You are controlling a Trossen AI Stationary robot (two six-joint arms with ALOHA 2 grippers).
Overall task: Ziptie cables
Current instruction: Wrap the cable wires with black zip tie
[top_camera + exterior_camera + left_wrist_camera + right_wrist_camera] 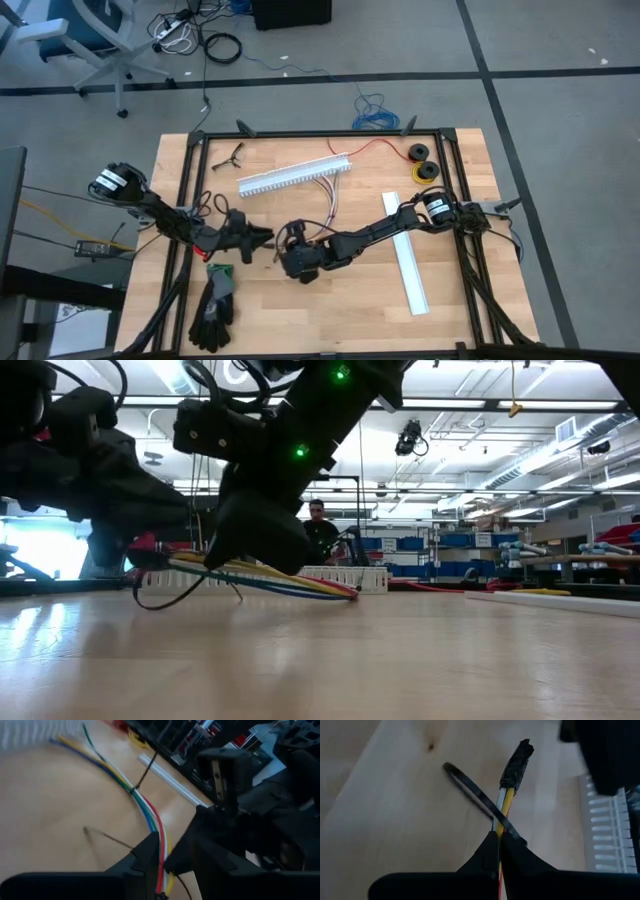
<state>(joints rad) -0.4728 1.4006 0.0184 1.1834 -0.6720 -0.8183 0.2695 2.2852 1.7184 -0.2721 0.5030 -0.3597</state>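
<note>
While both arms are meeting at the lower middle of the high view, the left tool [262, 238] and right tool [287, 252] are working over the table [350, 300]. Low view: the cables [290, 582] are trailing along the wood at centre. Left wrist view: the left tool is part open, with the cables [150, 815] between its fingers. Right wrist view: the right tool [499, 851], fingers together, is pinching a black zip tie [470, 787] beside the cables' dark taped end [517, 765].

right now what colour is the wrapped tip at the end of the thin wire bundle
Black, a dark wrapped end on the bundle of thin coloured wires; the right wrist view shows it best.
</note>
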